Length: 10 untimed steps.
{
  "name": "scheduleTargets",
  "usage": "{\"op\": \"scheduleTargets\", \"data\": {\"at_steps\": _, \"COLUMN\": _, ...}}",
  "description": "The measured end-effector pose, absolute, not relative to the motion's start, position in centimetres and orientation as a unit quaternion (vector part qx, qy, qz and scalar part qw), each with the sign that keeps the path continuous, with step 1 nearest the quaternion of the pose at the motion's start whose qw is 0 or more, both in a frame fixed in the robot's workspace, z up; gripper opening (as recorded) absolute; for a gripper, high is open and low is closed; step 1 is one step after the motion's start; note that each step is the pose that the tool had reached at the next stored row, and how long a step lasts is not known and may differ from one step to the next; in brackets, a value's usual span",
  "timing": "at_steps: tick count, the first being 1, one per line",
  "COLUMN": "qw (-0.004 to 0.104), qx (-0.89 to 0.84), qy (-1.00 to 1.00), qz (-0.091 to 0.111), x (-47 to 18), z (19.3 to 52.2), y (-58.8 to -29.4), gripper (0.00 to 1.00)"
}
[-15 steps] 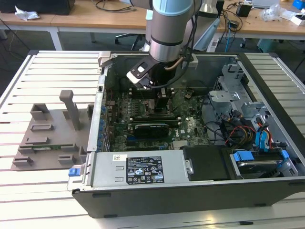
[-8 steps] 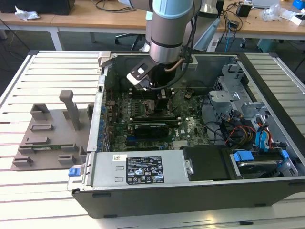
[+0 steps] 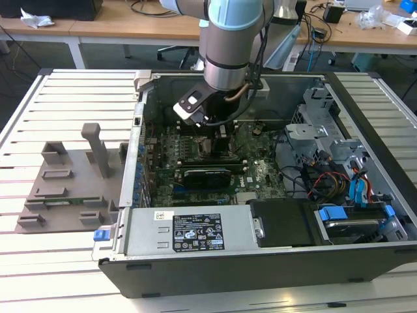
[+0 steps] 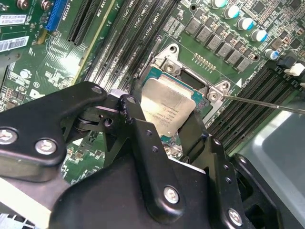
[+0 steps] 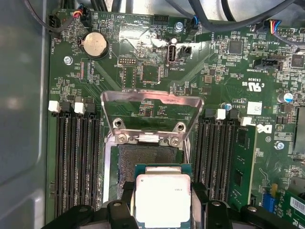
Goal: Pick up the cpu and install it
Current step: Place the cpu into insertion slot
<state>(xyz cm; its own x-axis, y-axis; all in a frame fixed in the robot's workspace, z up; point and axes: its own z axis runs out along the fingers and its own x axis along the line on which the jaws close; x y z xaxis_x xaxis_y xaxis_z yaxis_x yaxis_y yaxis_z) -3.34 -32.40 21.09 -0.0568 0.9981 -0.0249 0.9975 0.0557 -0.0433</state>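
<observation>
Pincer (image 5: 163,194), closed on two opposite edges of the cpu (image 5: 163,201), holds it over the open motherboard socket (image 5: 137,160); load plate (image 5: 151,102) raised.

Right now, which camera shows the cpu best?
The first wrist view: the cpu faces it squarely in the gripper. The second wrist view shows it slanted, partly behind a finger. The exterior view has the arm over it.

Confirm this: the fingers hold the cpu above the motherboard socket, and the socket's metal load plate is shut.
Wrong on the plate. The first wrist view shows the load plate swung open, with the socket bare beneath. The fingers do hold the cpu above it.
</observation>
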Motion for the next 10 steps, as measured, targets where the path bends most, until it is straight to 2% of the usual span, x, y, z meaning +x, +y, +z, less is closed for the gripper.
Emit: {"op": "scheduleTargets", "data": {"at_steps": 10, "qw": 0.003, "qx": -0.687, "qy": -0.726, "qz": 0.027, "x": -3.3, "z": 21.1, "y": -31.4, "gripper": 0.55}}
